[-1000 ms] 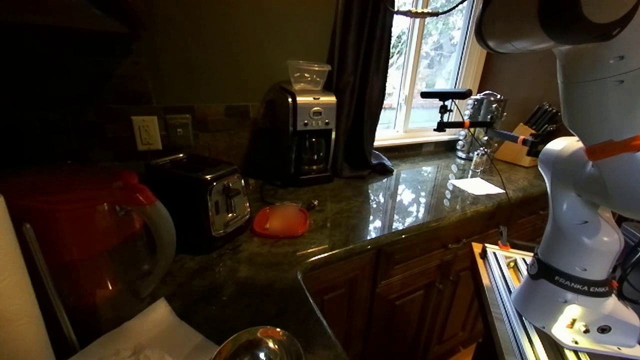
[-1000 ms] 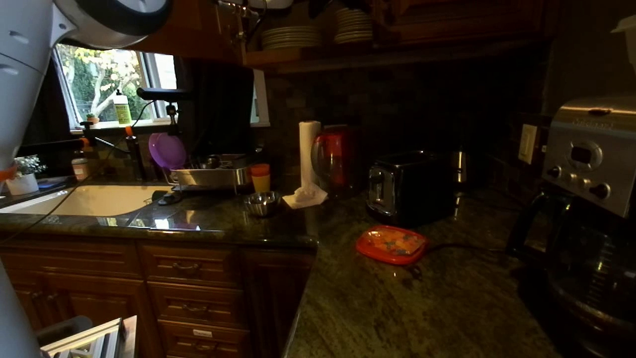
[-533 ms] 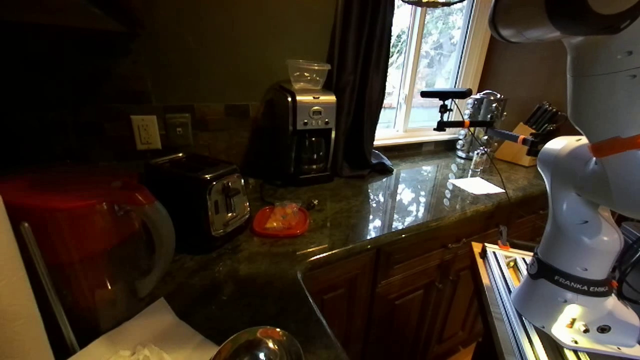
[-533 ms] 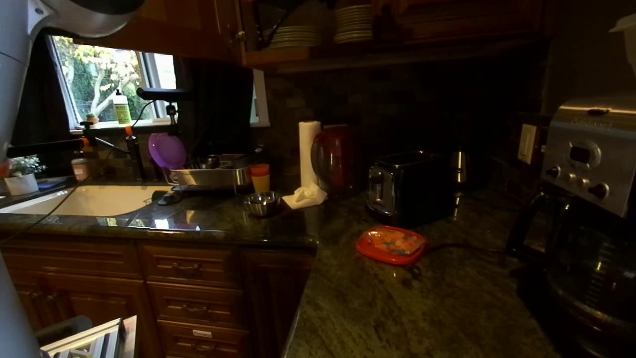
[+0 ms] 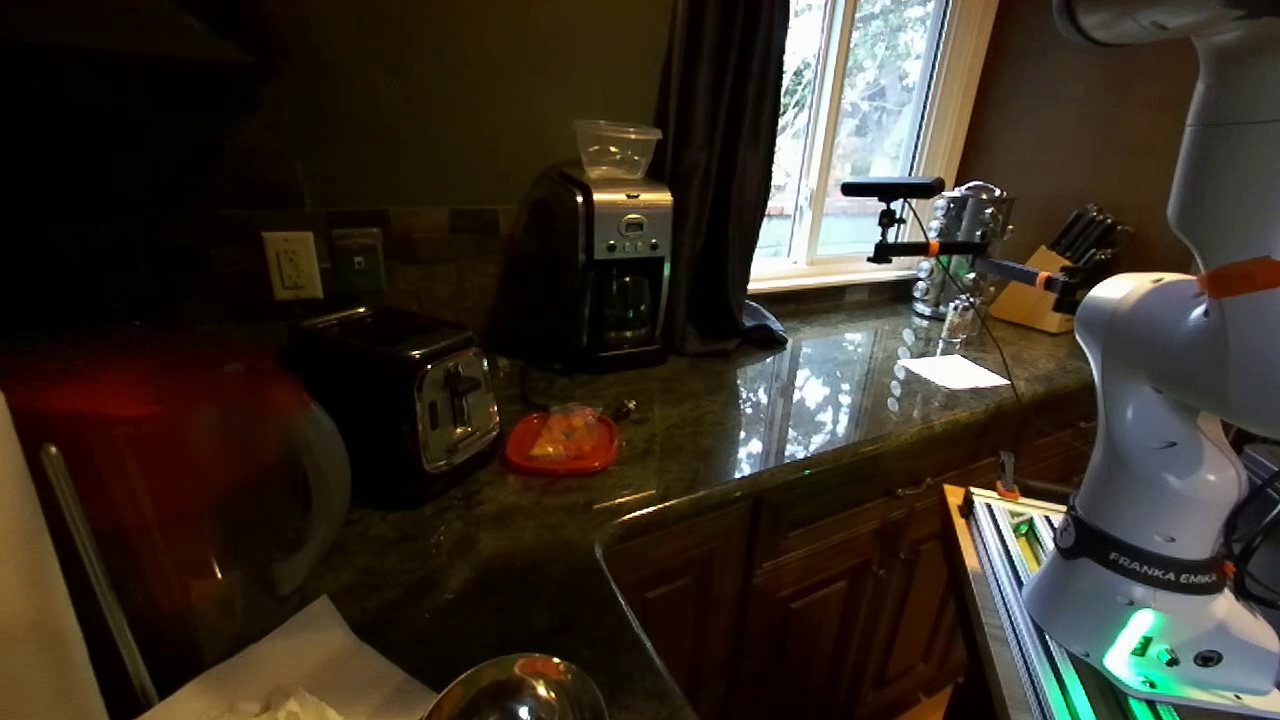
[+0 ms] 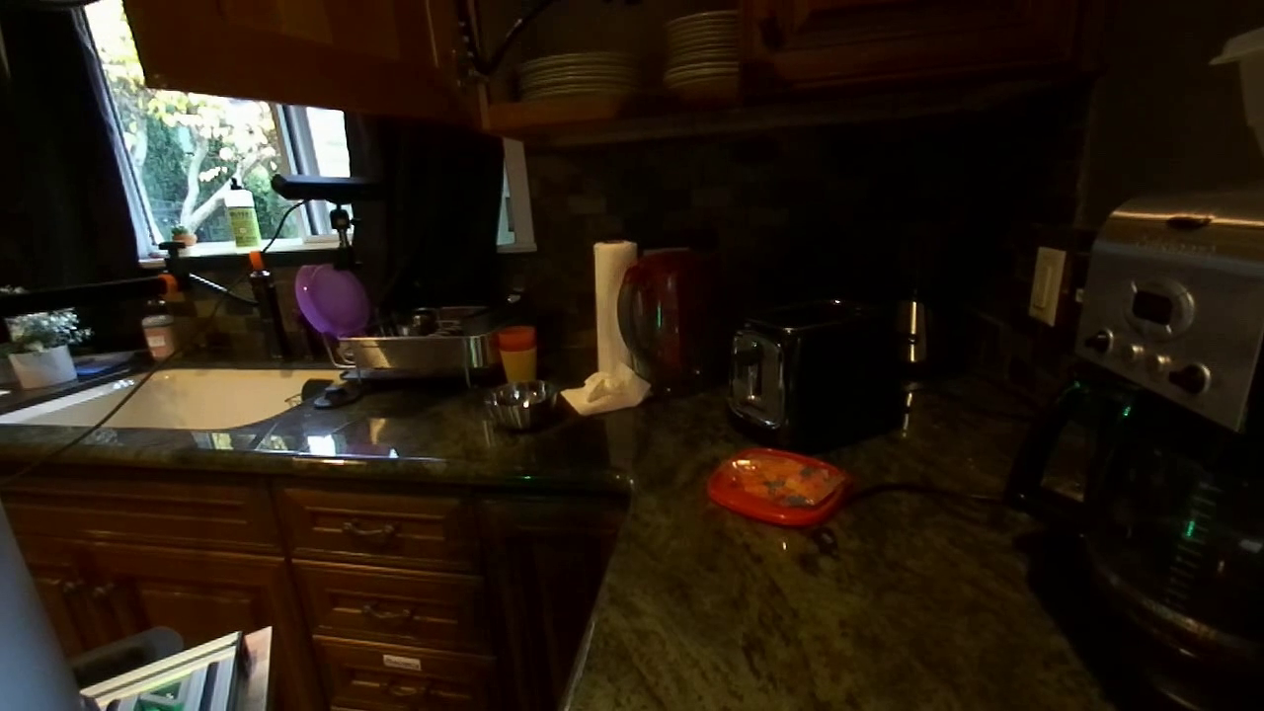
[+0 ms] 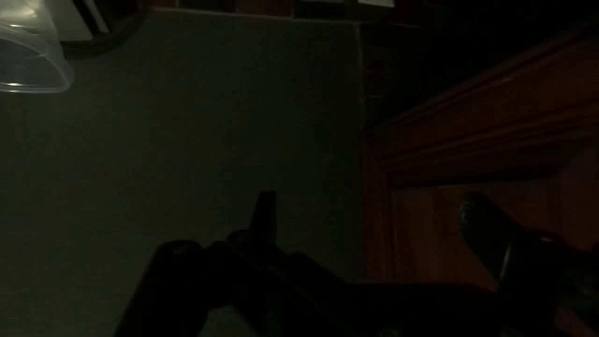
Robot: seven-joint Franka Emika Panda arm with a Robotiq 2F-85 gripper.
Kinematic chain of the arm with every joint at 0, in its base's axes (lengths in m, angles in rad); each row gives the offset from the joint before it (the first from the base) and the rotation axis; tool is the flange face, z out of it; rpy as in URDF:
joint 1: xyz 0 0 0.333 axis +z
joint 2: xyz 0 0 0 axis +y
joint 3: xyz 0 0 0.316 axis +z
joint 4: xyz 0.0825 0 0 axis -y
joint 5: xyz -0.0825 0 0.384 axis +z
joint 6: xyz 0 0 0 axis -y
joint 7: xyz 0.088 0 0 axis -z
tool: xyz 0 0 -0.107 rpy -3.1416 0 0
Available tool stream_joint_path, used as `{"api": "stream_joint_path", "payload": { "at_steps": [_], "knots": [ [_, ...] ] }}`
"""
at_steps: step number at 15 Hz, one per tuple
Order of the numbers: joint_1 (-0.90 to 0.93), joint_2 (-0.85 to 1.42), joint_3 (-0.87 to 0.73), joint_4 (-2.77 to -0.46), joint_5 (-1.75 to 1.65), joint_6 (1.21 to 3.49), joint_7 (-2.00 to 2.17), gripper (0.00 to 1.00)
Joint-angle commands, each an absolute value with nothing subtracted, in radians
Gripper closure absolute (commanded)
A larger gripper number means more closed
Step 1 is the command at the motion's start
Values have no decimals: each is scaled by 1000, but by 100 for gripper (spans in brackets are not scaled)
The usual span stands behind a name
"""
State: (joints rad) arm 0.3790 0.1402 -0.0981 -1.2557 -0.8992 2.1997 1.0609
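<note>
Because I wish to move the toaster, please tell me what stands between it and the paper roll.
A red pitcher stands between the toaster and the paper roll in both exterior views; in an exterior view, a thin rod shows there too.

The gripper (image 7: 369, 199) looks dark and smooth, with one thin gleam. Beyond it, the wall (image 7: 201, 131) is matt and even, and the cabinet door (image 7: 435, 224) is wood with ridged moulding and a faint sheen. Up and left of it in the wrist view, the tub (image 7: 35, 70) is clear, glossy plastic. Lower than the gripper, the countertop (image 6: 790, 622) looks like polished, mottled stone; on it, the toaster (image 5: 457, 412) has a shiny metal-look face, the red dish (image 6: 760, 511) seems smooth, glossy plastic, and the bowl (image 5: 530, 690) gleams like polished metal. Well apart from the gripper, the curtain (image 5: 720, 180) is dull cloth.
</note>
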Motion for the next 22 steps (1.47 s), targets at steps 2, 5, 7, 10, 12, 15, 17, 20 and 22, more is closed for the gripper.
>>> {"api": "stream_joint_path", "payload": {
  "at_steps": [2,5,7,10,12,15,17,20,22],
  "knots": [
    [364,-6,-84,-1441,-727,2424,1031,0],
    [367,-3,-89,-1457,-542,2539,959,0],
    [372,6,-84,-1467,-395,2580,896,0],
    [389,-8,-58,-1508,-183,2574,714,0],
    [383,26,-64,-1457,-227,2563,752,0],
    [393,22,-47,-1471,-166,2563,682,0],
    [393,11,-44,-1484,-99,2521,639,0],
    [385,-2,-56,-1499,-117,2469,681,0],
    [377,-25,-63,-1524,-130,2445,659,0]
  ]
}}
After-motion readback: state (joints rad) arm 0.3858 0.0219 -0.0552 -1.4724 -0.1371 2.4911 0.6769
